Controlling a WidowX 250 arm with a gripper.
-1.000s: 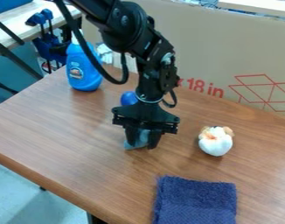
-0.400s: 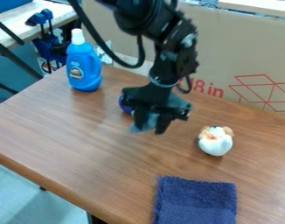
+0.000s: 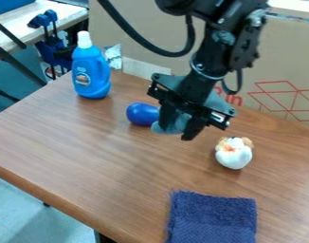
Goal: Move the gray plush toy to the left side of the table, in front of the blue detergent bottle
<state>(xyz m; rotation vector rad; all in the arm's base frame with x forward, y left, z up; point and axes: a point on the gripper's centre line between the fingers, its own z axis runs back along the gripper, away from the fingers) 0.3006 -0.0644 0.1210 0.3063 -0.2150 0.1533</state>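
We see the claw (image 3: 177, 129) gripping a pale blue object (image 3: 171, 122) over the brown wood-grain table (image 3: 87, 147). Just left of the claw in our view lies a dark blue rounded object (image 3: 141, 114); farther left stands a blue bottle (image 3: 90, 76). Below and right of it, we find a white bulb-like object (image 3: 233, 155); lower, a navy cloth (image 3: 212, 218). Behind it rises cardboard (image 3: 277, 57).
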